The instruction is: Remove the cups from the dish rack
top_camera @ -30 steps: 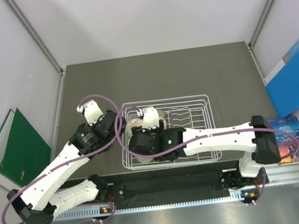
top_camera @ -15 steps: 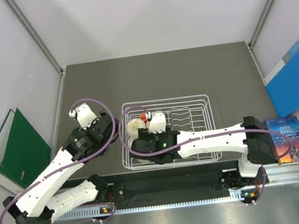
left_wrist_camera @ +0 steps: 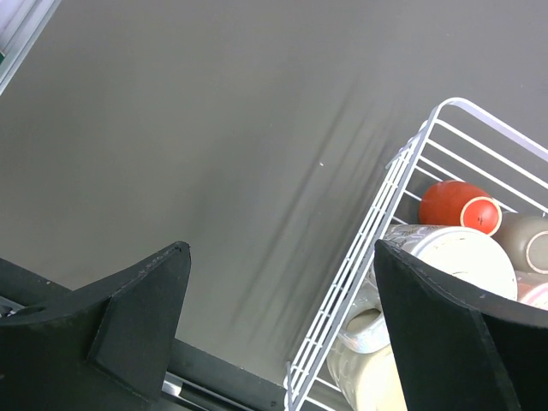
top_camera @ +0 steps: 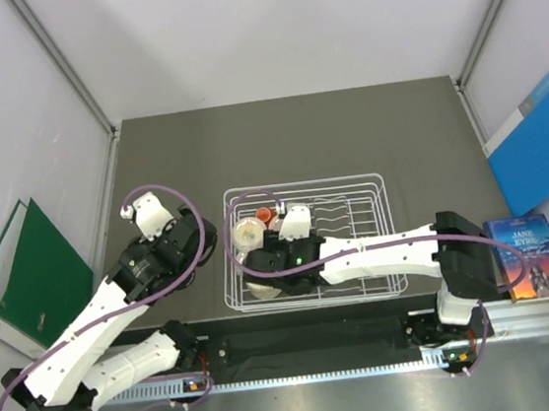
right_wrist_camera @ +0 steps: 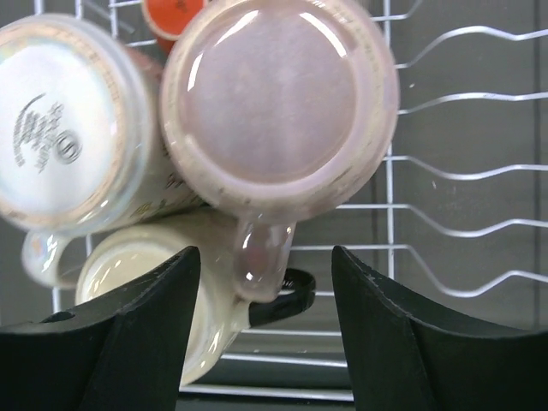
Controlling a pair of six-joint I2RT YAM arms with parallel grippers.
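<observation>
The white wire dish rack (top_camera: pixel 352 189) holds the cups crowded at its left end. In the right wrist view the pinkish-beige mug (right_wrist_camera: pixel 278 94) stands upside down. Its handle hangs between the open fingers of my right gripper (right_wrist_camera: pixel 264 253). The speckled mug (right_wrist_camera: pixel 64 120), the cream mug (right_wrist_camera: pixel 145 282) and the red-orange cup (right_wrist_camera: pixel 171 13) lie beside it. My right gripper (top_camera: pixel 268 254) hovers over them. My left gripper (top_camera: pixel 191 239) is open and empty over the table, left of the rack. Its view (left_wrist_camera: pixel 281 248) shows the rack's corner (left_wrist_camera: pixel 385 214), the red-orange cup (left_wrist_camera: pixel 458 204) and the tan cup (left_wrist_camera: pixel 527 240).
The rack's right half (right_wrist_camera: pixel 462 180) has only wavy plate slots. A green folder (top_camera: pixel 24 274) lies left of the table. A blue folder (top_camera: pixel 535 141) and a book (top_camera: pixel 533 255) lie to the right. Dark table (left_wrist_camera: pixel 214 128) stretches left and behind the rack.
My left arm has barely moved and is still to the left, away from the rack. My right gripper has shifted over the cups, so the speckled mug and red-orange cup now show from above.
</observation>
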